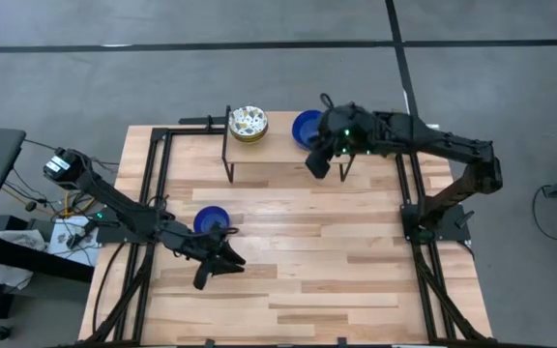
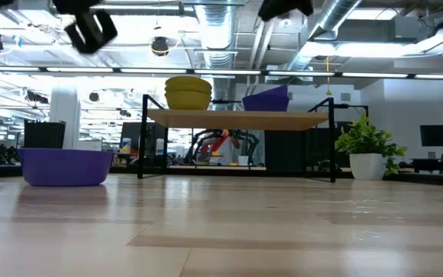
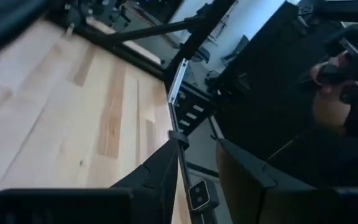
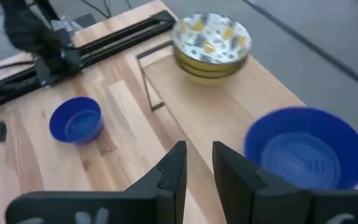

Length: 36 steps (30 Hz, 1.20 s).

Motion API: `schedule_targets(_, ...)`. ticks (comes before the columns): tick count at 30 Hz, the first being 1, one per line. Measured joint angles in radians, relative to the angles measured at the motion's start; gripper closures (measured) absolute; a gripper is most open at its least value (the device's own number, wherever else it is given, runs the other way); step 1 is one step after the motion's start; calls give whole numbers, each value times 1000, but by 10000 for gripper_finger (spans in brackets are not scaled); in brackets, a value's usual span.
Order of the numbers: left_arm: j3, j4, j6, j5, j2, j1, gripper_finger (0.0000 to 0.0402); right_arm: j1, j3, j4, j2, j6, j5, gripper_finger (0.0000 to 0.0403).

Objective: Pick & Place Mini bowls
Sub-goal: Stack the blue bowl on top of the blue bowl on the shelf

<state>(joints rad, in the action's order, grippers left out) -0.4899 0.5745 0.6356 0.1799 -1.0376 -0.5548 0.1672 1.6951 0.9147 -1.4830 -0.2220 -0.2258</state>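
A blue mini bowl (image 1: 211, 219) stands on its base on the table, also seen in the low view (image 2: 65, 167) and the right wrist view (image 4: 75, 120). A second blue bowl (image 1: 306, 128) sits on a small raised shelf (image 1: 278, 150) and looks tilted in the low view (image 2: 268, 99). A stack of floral cream bowls (image 1: 248, 123) stands at the shelf's left end (image 4: 211, 42). My left gripper (image 1: 222, 261) hovers just near of the table bowl, open by a narrow gap (image 3: 196, 144) and empty. My right gripper (image 1: 315, 164) hangs at the shelf's near edge beside the shelf bowl (image 4: 303, 149), open narrowly (image 4: 199, 146) and empty.
The shelf stands on thin black legs (image 1: 228, 164) near the table's far edge. Black frame rails (image 1: 153, 193) run along both table sides. In the low view a green potted plant (image 2: 368, 150) shows on the right, beyond the shelf. Bare wood lies between shelf and near edge.
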Motion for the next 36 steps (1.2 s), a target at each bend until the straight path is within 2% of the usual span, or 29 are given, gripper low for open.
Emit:
schedule_targets(5,-77,-242,-81,8,119,-18,293,-94,0,-71,0,105,-11,336)
schedule_targets(10,-163,-545,-78,117,210,-69,293,-168,0,-104,-1,150,-9,336)
schedule_targets(15,-205,-814,13,226,234,-131,294,-247,0,-65,-1,136,-9,336)
schedule_targets(20,-204,-1002,124,238,209,-138,306,-324,0,-28,-2,75,-6,336)
schedule_targets(24,-204,-1079,188,267,181,-138,320,-377,0,-25,-2,33,-7,336)
schedule_targets(36,-204,-1075,211,364,44,-130,340,-469,0,-24,-39,11,-10,336)
